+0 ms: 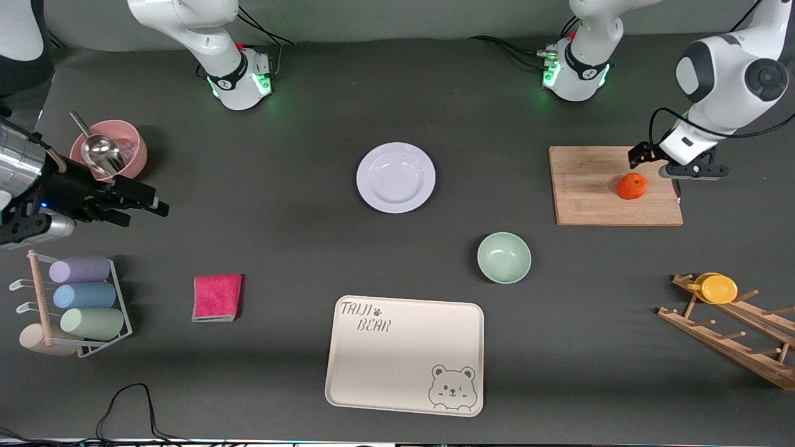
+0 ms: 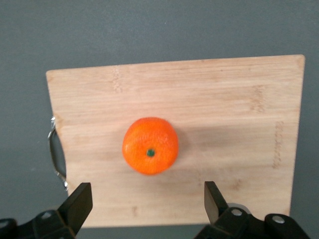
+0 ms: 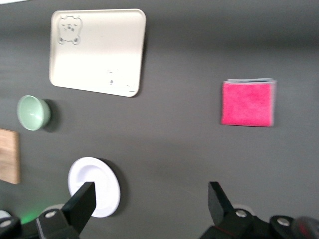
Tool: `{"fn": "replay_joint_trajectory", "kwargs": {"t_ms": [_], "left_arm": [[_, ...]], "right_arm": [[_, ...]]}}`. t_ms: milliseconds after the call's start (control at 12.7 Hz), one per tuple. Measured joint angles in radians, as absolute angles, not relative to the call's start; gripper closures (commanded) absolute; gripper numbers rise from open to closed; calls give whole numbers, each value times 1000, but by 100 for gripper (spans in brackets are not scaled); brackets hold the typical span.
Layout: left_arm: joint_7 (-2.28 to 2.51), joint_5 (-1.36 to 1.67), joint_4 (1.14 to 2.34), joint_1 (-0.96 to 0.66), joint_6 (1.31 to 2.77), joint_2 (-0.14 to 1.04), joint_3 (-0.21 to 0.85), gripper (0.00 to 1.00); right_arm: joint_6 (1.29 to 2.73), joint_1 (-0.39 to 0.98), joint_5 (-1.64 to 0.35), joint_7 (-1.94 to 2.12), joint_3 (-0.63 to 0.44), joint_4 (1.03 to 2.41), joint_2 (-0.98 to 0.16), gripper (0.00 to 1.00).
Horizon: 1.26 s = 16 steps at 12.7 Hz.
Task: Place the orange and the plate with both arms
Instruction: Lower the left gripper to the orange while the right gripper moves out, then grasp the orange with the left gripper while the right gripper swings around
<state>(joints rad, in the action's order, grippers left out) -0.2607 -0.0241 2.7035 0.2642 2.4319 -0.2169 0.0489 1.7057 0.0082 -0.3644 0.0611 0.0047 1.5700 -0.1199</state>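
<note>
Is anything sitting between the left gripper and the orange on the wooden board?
Nothing visible. The small bright-orange fruit lies alone on the bare wooden cutting board, and the open left gripper is over the board beside it, fingers spread wider than the fruit. The right gripper, also open, moves over the dark table.

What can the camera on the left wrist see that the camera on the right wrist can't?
Only the left wrist view shows the orange, sitting on a wooden cutting board, with the open left gripper hovering over it.

Only the right wrist view shows the white plate, the green bowl, the cream bear tray, the pink cloth and the open right gripper, high over the table.

Both share the dark table; the right wrist view catches just a corner of the board.
</note>
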Motion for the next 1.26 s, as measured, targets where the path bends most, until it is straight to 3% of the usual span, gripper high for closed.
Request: {"fn": "replay_joint_trajectory", "kwargs": {"t_ms": [789, 1104, 1183, 1262], "left_arm": [[-292, -24, 2705, 272, 2662, -8, 45, 0], [-294, -24, 2711, 272, 2719, 49, 45, 0], [-295, -24, 2711, 273, 2721, 56, 45, 3], [-295, -24, 2711, 273, 2722, 60, 45, 15]], "right_arm": [[1729, -52, -763, 61, -16, 1572, -299, 0], [1751, -30, -819, 60, -14, 1572, -358, 0], [1751, -28, -853, 60, -13, 1576, -366, 0], [1751, -28, -896, 60, -13, 1586, -376, 0]]}}
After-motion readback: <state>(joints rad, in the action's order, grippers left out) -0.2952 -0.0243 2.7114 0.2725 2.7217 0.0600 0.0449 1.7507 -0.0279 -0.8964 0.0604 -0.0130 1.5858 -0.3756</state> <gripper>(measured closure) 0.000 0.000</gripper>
